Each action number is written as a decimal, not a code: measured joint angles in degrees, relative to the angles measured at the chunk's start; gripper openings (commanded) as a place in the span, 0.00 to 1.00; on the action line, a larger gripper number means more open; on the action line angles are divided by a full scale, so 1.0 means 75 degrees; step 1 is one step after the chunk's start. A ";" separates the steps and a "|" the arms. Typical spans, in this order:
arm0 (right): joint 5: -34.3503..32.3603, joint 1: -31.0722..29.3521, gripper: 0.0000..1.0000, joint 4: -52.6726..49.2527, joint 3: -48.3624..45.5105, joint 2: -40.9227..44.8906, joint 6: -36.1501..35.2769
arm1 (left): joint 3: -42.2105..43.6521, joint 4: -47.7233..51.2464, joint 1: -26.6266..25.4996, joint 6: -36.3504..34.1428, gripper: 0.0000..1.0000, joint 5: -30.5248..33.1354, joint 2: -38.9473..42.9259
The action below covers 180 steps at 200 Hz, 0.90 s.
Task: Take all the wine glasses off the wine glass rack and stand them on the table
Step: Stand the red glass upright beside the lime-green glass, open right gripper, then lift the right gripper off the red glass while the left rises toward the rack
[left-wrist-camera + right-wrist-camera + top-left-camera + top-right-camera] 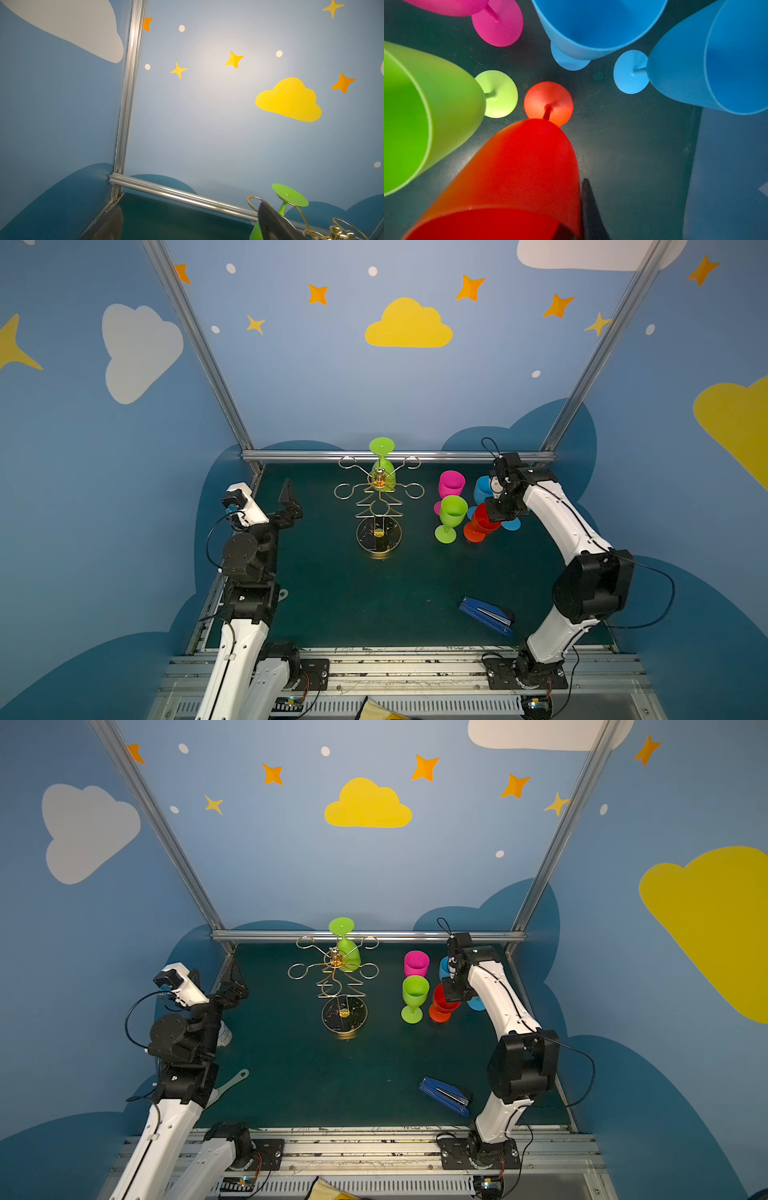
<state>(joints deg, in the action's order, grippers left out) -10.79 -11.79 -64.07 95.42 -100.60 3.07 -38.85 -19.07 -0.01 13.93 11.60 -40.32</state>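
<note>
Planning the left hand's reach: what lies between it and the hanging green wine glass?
Only the wine glass rack's gold loops over bare mat, in both top views.

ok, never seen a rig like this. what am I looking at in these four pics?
Two robot arms are bolted along the near edge of a dark green table. The two wide pictures come from one camera pair overhead. The other two come from a camera on each arm's wrist.

On the table stands a gold wire rack with a hanging green glass upside down on it. Next to it are a pink glass, a standing green glass, a red glass and blue glasses. Nearer lies a blue stapler.

The left claw is open and empty, apart from the rack. The right claw is shut on the red glass's rim.
</note>
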 measured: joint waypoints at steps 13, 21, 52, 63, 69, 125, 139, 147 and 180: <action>0.0047 0.0006 0.10 -0.0149 0.0181 -0.0230 0.0099 | 0.0000 0.0000 0.0000 0.0000 1.00 0.0009 0.0009; 0.0076 0.0012 0.10 -0.0216 0.0248 -0.0347 0.0157 | 0.0000 0.0000 0.0000 0.0000 1.00 0.0009 0.0020; 0.0140 0.0038 0.14 -0.0329 0.0265 -0.0504 0.0300 | 0.0003 0.0000 0.0000 0.0000 1.00 0.0038 0.0073; 0.0169 0.0058 0.17 -0.0329 0.0265 -0.0504 0.0338 | 0.0003 -0.0003 0.0000 0.0000 1.00 0.0041 0.0079; 0.0192 0.0070 0.19 -0.0329 0.0265 -0.0504 0.0344 | 0.0003 -0.0003 0.0000 0.0000 1.00 0.0047 0.0082; 0.0527 0.0219 0.43 -0.0300 0.0265 -0.0417 0.0417 | 0.0012 0.0000 0.0003 -0.0003 1.00 0.0087 0.0079; 0.0632 0.0262 0.46 -0.0280 0.0268 -0.0236 0.0425 | 0.0012 0.0000 0.0009 -0.0003 1.00 0.0090 0.0079; 0.0699 0.0289 0.47 -0.0271 0.0274 -0.0079 0.0428 | 0.0012 0.0000 0.0015 0.0000 1.00 0.0093 0.0079; 0.1061 0.0361 0.52 -0.0093 0.0294 0.0871 0.0501 | 0.0009 0.0035 0.0055 0.0000 1.00 0.0026 0.0070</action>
<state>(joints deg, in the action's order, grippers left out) -2.83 -9.08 -64.77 97.62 -94.06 6.83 -38.79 -18.81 0.40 13.93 11.79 -39.79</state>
